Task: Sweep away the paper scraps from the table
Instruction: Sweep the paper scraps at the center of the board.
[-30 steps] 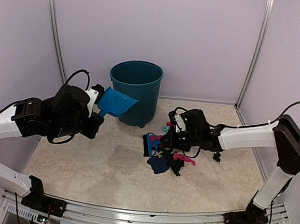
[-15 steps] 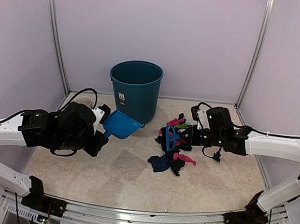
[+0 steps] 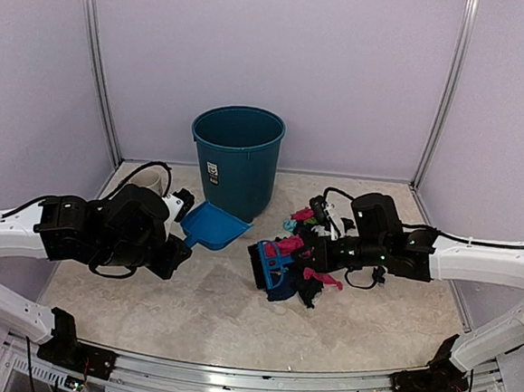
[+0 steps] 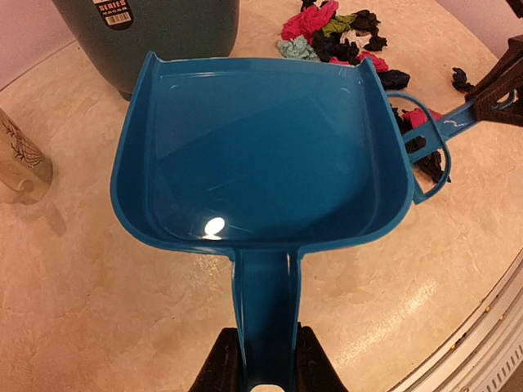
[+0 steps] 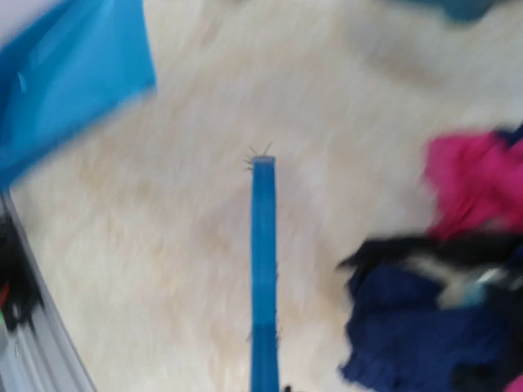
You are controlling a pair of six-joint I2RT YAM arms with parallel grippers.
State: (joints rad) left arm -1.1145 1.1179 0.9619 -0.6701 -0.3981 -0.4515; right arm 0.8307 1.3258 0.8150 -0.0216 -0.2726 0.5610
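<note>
Beside the paper scraps (image 3: pixel 321 278), brush (image 3: pixel 270 264) (dustpan (image 3: pixel 212 226) opposite)

Crumpled pink, black, blue and teal paper scraps (image 3: pixel 319 276) are heaped on the beige desk (image 3: pixel 208 305), right of the bin (image 3: pixel 238 158).

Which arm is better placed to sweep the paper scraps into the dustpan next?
Right. Its gripper holds the brush right at the paper scraps; the left gripper only holds the empty dustpan, set apart from the pile near the bin.
</note>
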